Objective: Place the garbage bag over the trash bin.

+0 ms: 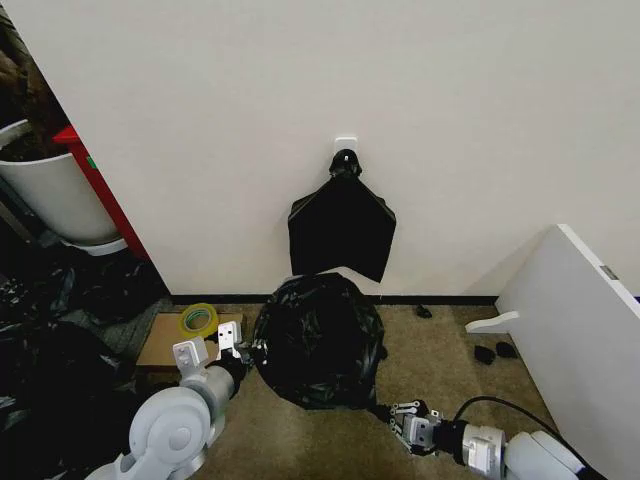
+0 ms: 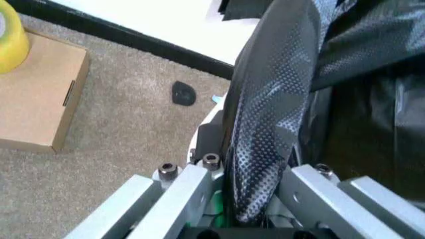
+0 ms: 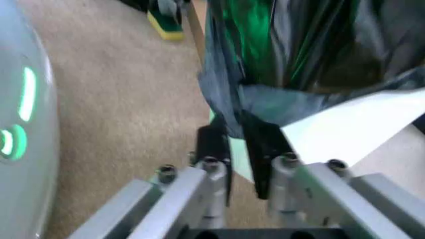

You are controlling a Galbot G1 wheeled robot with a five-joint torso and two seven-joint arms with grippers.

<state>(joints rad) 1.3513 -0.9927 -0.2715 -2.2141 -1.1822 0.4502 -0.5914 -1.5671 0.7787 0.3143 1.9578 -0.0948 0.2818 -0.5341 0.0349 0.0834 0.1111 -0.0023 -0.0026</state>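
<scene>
The garbage bag, glossy and crinkled black film, is draped over the trash bin by the wall and hides it in the head view. My left gripper is at the bag's left edge. In the left wrist view that gripper is shut on a stretched strip of the film, with a sliver of the bin's white rim beside it. My right gripper is low at the bag's front right. In its wrist view it is slightly open, with the bag's hem between its fingers, beside the cream-white bin wall.
A flat black bundle hangs on the wall behind the bin. A cardboard box with a yellow tape roll lies to the left. Rumpled dark plastic and a big white tub fill the far left. A white panel stands at the right.
</scene>
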